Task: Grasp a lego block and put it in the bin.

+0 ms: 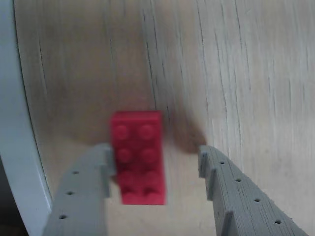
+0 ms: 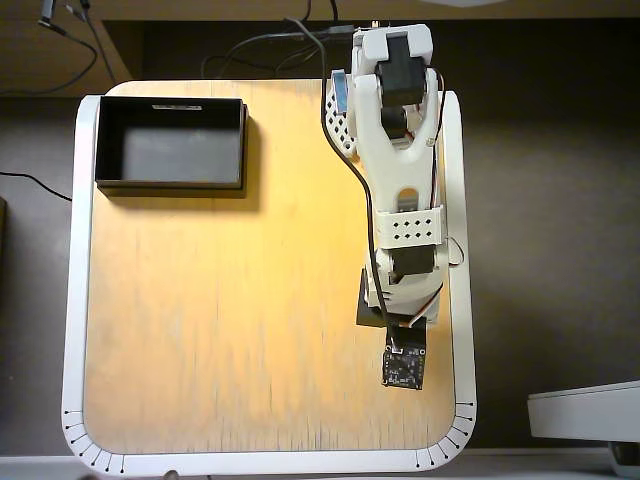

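Listing items left to right, with the red brick as landmark.

Item: bin (image 2: 171, 183). Black, open-topped, shallow; nothing seen inside. Overhead view places it at the counter's far-left corner, well apart from the arm.

Item: counter (image 2: 230, 320). Pale wood with a white rounded rim (image 1: 15, 147); in the wrist view that rim runs down the frame left of the brick.

Item: pincer (image 1: 152, 157). Two grey toothed fingers, spread apart. Left finger (image 1: 96, 169) sits against the brick's left side, apparently touching or just beside it. Right finger (image 1: 219, 172) stands clear to the brick's right, bare wood between.

Item: brick (image 1: 138, 156). Red, studded top, lying flat on the counter, long axis running away from the camera. Located between the fingers, nearer the left one. Not visible overhead; the arm (image 2: 400, 180) along the counter's right side covers that spot.

Step in hand, by judgement: the grasp, not yet made; nothing grips the brick.

Next move, by judgement: bring the right finger in until both press the brick's long sides, with care that the left finger does not push it askew. Lifting and carrying across to the bin follow.
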